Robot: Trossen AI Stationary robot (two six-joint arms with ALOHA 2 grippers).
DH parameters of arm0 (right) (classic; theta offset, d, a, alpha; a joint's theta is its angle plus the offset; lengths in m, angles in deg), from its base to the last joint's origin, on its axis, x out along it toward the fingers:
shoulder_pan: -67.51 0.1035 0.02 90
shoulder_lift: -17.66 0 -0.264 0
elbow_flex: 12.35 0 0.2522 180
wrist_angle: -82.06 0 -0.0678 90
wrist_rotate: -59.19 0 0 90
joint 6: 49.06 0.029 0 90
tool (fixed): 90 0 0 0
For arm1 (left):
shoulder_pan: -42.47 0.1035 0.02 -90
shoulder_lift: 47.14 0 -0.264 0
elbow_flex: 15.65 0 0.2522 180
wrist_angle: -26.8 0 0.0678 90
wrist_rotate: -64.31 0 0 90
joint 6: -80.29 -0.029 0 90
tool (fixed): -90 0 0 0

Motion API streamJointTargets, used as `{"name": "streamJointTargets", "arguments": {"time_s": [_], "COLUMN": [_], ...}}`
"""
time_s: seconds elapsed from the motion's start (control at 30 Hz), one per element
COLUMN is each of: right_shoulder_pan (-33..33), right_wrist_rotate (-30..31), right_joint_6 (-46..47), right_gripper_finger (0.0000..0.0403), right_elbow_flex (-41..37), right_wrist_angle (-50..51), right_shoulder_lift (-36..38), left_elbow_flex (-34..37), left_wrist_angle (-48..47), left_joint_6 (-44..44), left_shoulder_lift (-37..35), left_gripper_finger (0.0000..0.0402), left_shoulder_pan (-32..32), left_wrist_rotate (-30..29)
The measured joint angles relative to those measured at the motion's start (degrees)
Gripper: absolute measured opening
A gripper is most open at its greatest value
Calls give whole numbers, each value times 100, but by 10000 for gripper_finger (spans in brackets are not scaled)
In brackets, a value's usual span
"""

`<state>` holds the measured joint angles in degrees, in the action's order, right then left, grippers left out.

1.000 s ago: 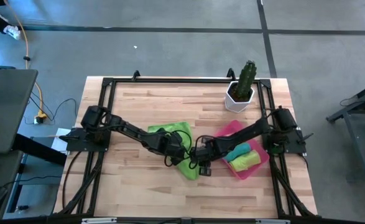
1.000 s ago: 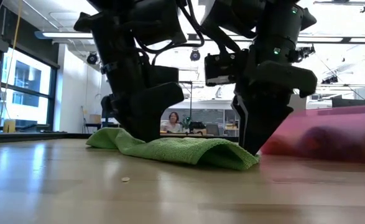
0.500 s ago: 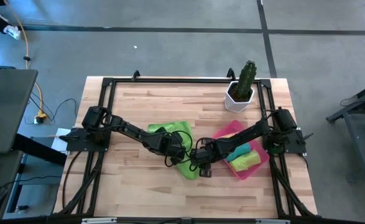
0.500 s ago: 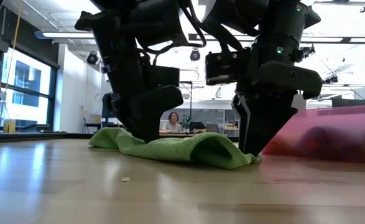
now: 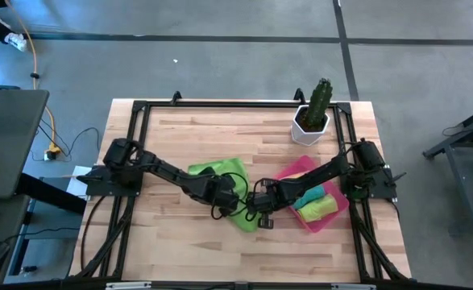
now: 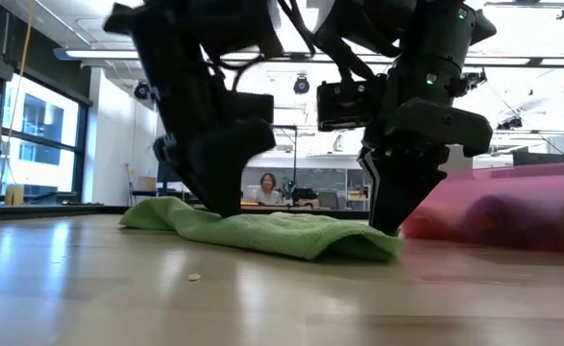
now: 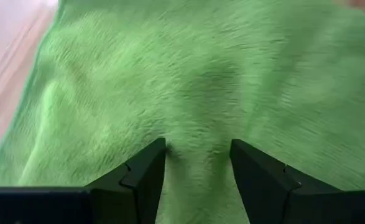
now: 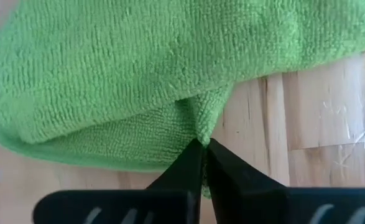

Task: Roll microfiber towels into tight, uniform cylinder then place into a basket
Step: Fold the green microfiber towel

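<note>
Two dark robot arms meet over a lime green towel (image 5: 234, 193) lying partly folded on the wooden surface (image 5: 180, 137), just below the centre of the overhead frame. The right claw (image 8: 202, 144) is pinched closed on a fold at the towel's edge, its fingertips meeting on the cloth just above the wood. The left claw (image 7: 197, 163) is lifting off the middle of the same towel with its fingers (image 7: 146, 171) spread apart, the pile bunched beneath them. To the right of centre in the overhead frame, the pink-red basket (image 5: 292, 170) sits on the surface with a teal towel (image 5: 310, 196) and a yellow towel (image 5: 319, 208) lying in it. A white pot with a green cactus (image 5: 313, 113) stands at the upper right of the surface. At table height, a person (image 6: 265, 185) is visible in the room behind.
</note>
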<state>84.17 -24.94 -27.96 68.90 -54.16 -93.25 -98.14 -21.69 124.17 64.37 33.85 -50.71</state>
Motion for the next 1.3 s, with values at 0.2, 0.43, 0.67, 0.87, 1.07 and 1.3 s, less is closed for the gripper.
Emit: {"name": "streamJointTargets", "arguments": {"time_s": [0.2, 0.43, 0.67, 0.87, 1.07, 1.3], "right_shoulder_pan": [2, 189, 594, 914, 1260, 1530], "right_wrist_rotate": [260, 1460, 3420, 5279, 3526, 4525], "right_joint_6": [-58, -897, -2432, -3928, -4565, -4364], "right_gripper_finger": [2, 1, 0, 0, 0, 0], "right_elbow_flex": [30, 838, 2450, 4021, 5159, 5836], "right_wrist_angle": [572, 1902, 3489, 4127, 3953, 5409], "right_shoulder_lift": [369, 785, 804, 812, 819, 817], "left_elbow_flex": [-1, -12, -14, -24, -16, -16], "left_wrist_angle": [-384, -352, 167, 511, 450, 454], "left_joint_6": [-208, -473, -898, -1067, -1139, -1261], "left_shoulder_lift": [-495, -1210, -1701, -1855, -1904, -1904], "left_gripper_finger": [172, 172, 172, 172, 172, 172], "left_shoulder_pan": [-298, -770, -1110, -1191, -1191, -1191], "left_wrist_rotate": [-56, -21, -220, -442, -568, -569]}}
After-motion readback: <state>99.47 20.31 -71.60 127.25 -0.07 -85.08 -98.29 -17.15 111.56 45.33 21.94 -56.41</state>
